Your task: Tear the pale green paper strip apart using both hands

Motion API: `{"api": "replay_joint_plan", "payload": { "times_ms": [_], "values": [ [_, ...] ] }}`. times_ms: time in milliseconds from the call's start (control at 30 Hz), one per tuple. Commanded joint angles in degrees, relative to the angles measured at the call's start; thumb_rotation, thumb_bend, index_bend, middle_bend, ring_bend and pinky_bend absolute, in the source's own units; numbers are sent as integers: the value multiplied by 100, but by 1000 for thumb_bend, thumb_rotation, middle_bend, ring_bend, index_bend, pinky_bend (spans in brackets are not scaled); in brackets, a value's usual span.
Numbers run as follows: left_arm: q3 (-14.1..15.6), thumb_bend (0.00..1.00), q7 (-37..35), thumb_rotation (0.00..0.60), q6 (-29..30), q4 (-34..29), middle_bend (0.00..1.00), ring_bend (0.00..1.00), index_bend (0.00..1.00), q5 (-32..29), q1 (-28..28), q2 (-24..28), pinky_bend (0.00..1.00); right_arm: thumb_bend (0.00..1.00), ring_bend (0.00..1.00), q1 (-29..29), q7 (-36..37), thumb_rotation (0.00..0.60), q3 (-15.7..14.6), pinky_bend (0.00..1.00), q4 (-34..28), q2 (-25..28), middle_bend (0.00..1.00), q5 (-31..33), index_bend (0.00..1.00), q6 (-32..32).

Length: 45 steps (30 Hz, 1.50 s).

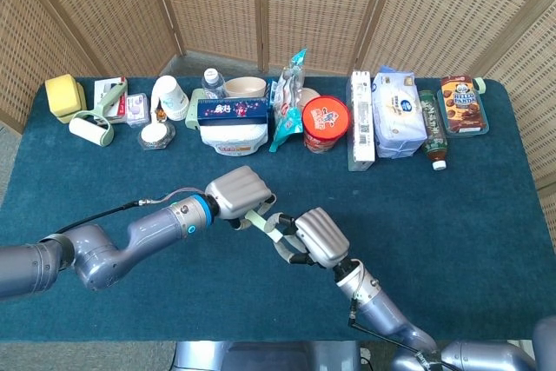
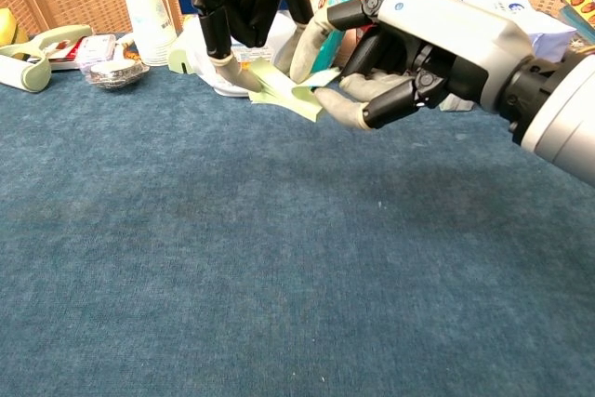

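The pale green paper strip (image 2: 284,91) hangs above the blue tablecloth, held by the left hand, its right end loose between the right hand's fingers; in the head view the strip (image 1: 268,226) shows as a short band. My left hand (image 1: 239,194) pinches its left end from above, seen as the left hand (image 2: 237,6) in the chest view. My right hand (image 1: 318,237) has the right end loose between thumb and a finger, with the right hand (image 2: 418,44) curled around it. A small flap of paper folds up at the right hand's fingertips. I cannot tell whether the strip is torn.
A row of goods lines the table's far edge: a lint roller (image 1: 91,130), a paper cup (image 1: 170,96), a red tub (image 1: 325,123), a tissue pack (image 1: 398,114), a bottle (image 1: 432,132) and a cookie tray (image 1: 462,103). A wicker screen stands behind.
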Motion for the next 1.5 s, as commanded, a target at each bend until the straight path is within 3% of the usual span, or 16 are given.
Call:
{"api": "replay_joint_plan", "payload": {
  "times_ms": [33, 700, 867, 1233, 1500],
  "values": [
    [6, 457, 5, 600, -1, 1, 1000, 1000, 660, 0, -1, -6, 1000, 477, 1000, 1, 10, 600, 8, 963, 8, -7, 1000, -3, 456, 8],
    [15, 456, -15, 600, 19, -27, 1000, 1000, 660, 50, 40, 20, 1000, 477, 1000, 1, 32, 600, 54, 963, 104, -143, 1000, -2, 520, 88],
    [7, 456, -35, 600, 12, -25, 1000, 1000, 660, 76, 54, 23, 1000, 421, 1000, -12, 77, 600, 68, 964, 155, -206, 1000, -10, 534, 140],
    [-9, 457, -64, 600, -3, -13, 1000, 1000, 660, 110, 69, 16, 1000, 405, 1000, -29, 83, 600, 90, 965, 204, -265, 1000, 0, 562, 195],
    [-18, 457, -81, 600, -2, -11, 1000, 1000, 660, 151, 87, 4, 1000, 313, 1000, -55, 86, 600, 108, 966, 213, -307, 1000, 7, 568, 254]
  ]
}}
